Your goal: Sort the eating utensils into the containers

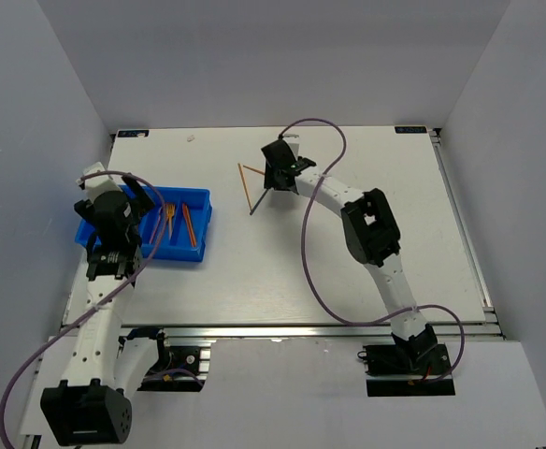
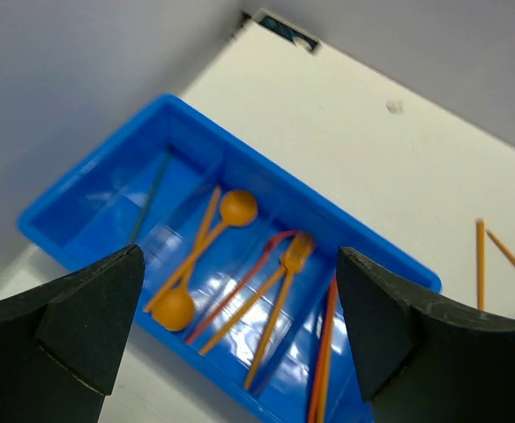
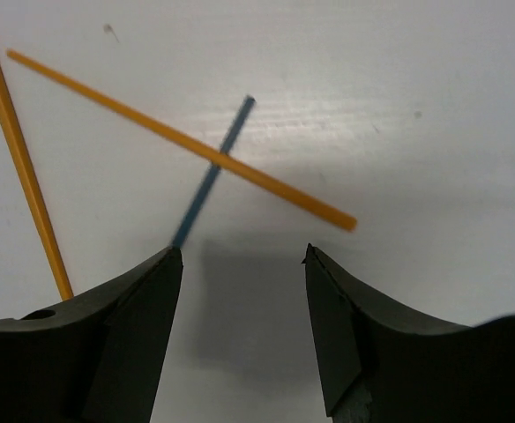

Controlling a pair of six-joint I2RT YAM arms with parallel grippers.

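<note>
Right tool [image 3: 242,253] agape, blue stick [image 3: 197,204] at one fingertip [image 3: 162,269]; left tool [image 2: 238,256] likewise above bin [image 2: 94,172].

It looked like a robotics lab cell: plain grey panels [image 1: 254,56] stood beyond and beside my right gripper [image 3: 244,256], a white table [image 1: 348,271] beneath it.

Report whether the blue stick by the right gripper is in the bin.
Out: the blue stick lies on the table, crossed by an orange stick.
</note>
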